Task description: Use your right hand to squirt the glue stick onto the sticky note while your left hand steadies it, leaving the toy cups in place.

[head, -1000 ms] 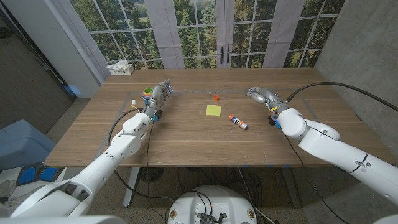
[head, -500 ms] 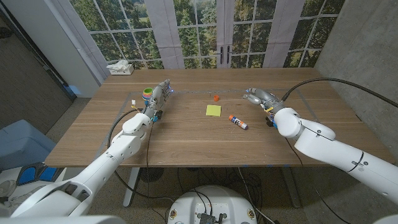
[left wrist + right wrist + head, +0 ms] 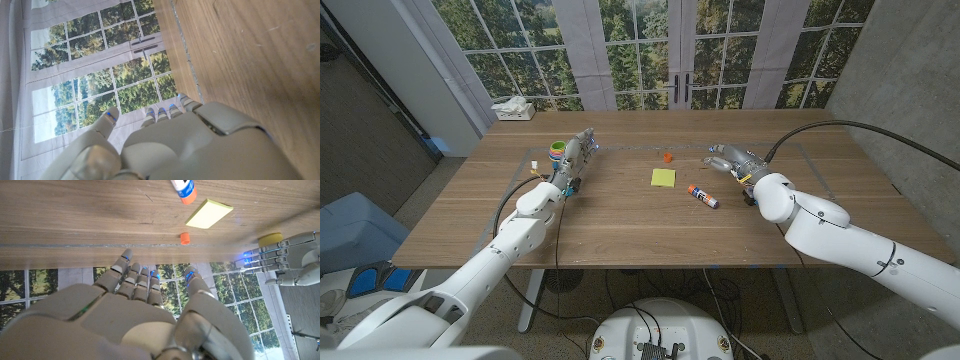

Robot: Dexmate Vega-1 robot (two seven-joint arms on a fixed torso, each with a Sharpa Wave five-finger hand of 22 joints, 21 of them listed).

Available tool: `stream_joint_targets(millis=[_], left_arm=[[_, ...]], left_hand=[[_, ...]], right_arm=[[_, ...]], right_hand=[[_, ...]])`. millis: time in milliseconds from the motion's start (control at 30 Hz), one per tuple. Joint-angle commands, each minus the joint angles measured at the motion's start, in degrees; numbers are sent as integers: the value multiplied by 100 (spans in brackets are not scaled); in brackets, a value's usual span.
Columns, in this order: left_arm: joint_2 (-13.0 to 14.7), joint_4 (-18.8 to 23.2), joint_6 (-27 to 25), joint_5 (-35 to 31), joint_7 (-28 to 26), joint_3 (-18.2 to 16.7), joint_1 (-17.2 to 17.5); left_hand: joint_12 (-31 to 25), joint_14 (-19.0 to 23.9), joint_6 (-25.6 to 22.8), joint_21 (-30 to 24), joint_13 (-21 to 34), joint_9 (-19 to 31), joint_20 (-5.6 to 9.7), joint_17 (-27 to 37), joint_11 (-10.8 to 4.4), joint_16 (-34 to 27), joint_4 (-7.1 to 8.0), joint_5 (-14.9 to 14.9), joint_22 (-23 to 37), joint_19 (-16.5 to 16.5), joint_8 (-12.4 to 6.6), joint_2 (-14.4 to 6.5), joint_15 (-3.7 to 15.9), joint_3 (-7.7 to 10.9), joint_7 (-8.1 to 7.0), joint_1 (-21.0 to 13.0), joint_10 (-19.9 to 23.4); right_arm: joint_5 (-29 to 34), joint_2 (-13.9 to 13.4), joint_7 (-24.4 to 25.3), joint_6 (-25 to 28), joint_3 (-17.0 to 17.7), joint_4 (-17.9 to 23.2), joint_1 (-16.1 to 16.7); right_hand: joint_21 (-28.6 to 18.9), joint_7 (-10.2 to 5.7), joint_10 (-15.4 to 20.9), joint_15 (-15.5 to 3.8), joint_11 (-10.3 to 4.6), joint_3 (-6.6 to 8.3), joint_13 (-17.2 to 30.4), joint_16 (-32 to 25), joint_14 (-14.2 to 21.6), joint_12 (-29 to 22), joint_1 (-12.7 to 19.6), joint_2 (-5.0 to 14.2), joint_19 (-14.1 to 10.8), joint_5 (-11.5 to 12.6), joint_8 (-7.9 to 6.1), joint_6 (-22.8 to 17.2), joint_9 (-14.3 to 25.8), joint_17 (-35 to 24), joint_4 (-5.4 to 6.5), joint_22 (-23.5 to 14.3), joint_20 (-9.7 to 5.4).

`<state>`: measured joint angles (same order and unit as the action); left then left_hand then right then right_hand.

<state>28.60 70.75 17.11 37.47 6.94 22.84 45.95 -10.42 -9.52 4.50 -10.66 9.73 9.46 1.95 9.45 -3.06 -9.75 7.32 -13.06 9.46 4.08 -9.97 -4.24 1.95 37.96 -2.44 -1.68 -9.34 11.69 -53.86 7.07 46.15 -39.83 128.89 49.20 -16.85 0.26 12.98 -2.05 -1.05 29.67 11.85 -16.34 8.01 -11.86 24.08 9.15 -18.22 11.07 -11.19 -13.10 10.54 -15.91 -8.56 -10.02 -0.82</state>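
1. Head view, task items: I see the yellow sticky note (image 3: 663, 177) lying flat mid-table. The glue stick (image 3: 702, 195) lies on its side just beside the note, toward my right arm and a bit nearer the front edge, apart from the note. A small orange cap (image 3: 667, 156) sits beyond the note, toward the windows.
2. Head view, right hand (image 3: 728, 157): on the far side of the table, to the right of the glue stick and near it, not touching. Fingers reach toward the middle of the table, loosely apart, nothing held.
3. Head view, left hand (image 3: 577, 153): well apart from the note, just beside the stacked toy cups (image 3: 557, 150) on the left of the table. Fingers extended, nothing held; cannot tell if it touches the cups.
4. Head view, room: bare wood between each hand and the note. A tissue box (image 3: 513, 109) sits at the far left corner of the table (image 3: 620, 225).
5. Left wrist view: left hand (image 3: 175, 145) seen from its palm side, fingers straight and close together, thumb off to one side, the window backdrop ahead of them, nothing in the grip.
6. Right wrist view: right hand (image 3: 145, 305), fingers slightly spread, empty. Glue stick (image 3: 183, 190), sticky note (image 3: 209, 214) and orange cap (image 3: 185, 238) all lie beyond the fingertips, no contact. The left hand (image 3: 285, 260) and the toy cups (image 3: 272, 239) show further off.
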Motion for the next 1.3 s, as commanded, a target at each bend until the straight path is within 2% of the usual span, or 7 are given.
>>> stream_joint_targets(millis=[33, 367, 467, 600, 900, 1000, 1300], left_arm=[[46, 75, -12, 28, 24, -18, 65], [45, 85, -26, 29, 46, -3, 58], [49, 95, -43, 24, 48, 6, 56], [49, 108, -55, 30, 46, 7, 61], [51, 125, -55, 28, 38, 8, 74], [52, 132, -58, 30, 42, 10, 76], [52, 125, -53, 35, 45, 6, 79]], left_hand=[[-53, -283, -15, -22, 22, 16, 525, 26, 6, -36, 14, -41, 32, 62, -26, -505, 398, 47, 0, -7, 28], [-53, -281, -19, -23, 23, 17, 530, 27, 7, -36, 16, -42, 32, 59, -26, -507, 397, 49, 6, -6, 32], [-54, -281, -21, -24, 23, 17, 530, 27, 5, -36, 16, -42, 32, 58, -26, -508, 396, 50, 7, -6, 36], [-54, -282, -22, -24, 23, 17, 525, 27, 7, -35, 16, -42, 32, 58, -25, -509, 395, 50, 6, -6, 36], [-55, -280, -28, -25, 23, 17, 513, 26, 10, -35, 15, -43, 32, 57, -26, -510, 395, 53, 1, -7, 42], [-56, -278, -32, -25, 23, 18, 510, 26, 9, -35, 14, -43, 32, 56, -26, -510, 394, 54, 0, -8, 47], [-57, -276, -39, -26, 23, 18, 506, 25, 14, -34, 16, -46, 32, 55, -27, -526, 390, 62, 0, -13, 55]], right_arm=[[442, 25, -305, 507, -369, 171, -218], [518, 32, -456, 658, -466, 207, -273], [490, 29, -492, 654, -459, 212, -272], [505, 22, -582, 734, -509, 230, -331], [534, 27, -739, 855, -626, 272, -457], [647, 43, -738, 933, -730, 283, -514], [1190, 92, -1006, 1325, -1283, 312, -885]], right_hand=[[-3, -44, -8, -108, -66, 15, 32, -37, 6, 8, 74, 42, 24, 51, -9, -24, 21, -31, -42, -17, 31], [-40, -61, 10, -257, -83, -20, 44, -221, 347, -10, 176, 4, -156, 49, -26, -55, 26, -104, -57, -38, -1], [-152, -67, -8, -393, -95, -103, 62, -528, 831, -15, 231, -9, -446, 40, -25, -34, 31, -274, -29, -85, -18], [-230, -76, -33, -440, -113, -150, 72, -706, 1074, -13, 267, -10, -605, 37, -24, -21, 32, -392, -24, -112, -16], [-872, -48, 65, -557, -128, -366, 113, -1837, 2406, -118, 495, 27, -1479, 35, -52, -22, 40, -1330, -10, -354, -25], [-1049, -30, 222, -615, -125, -416, 129, -2115, 2606, -183, 553, 36, -1596, 34, -97, -149, 47, -1632, -6, -446, -48], [-1721, 54, 653, -803, -99, -511, 227, -3163, 3155, -332, 1130, -161, -2009, 18, -219, -612, 66, -2742, -196, -816, -16]])
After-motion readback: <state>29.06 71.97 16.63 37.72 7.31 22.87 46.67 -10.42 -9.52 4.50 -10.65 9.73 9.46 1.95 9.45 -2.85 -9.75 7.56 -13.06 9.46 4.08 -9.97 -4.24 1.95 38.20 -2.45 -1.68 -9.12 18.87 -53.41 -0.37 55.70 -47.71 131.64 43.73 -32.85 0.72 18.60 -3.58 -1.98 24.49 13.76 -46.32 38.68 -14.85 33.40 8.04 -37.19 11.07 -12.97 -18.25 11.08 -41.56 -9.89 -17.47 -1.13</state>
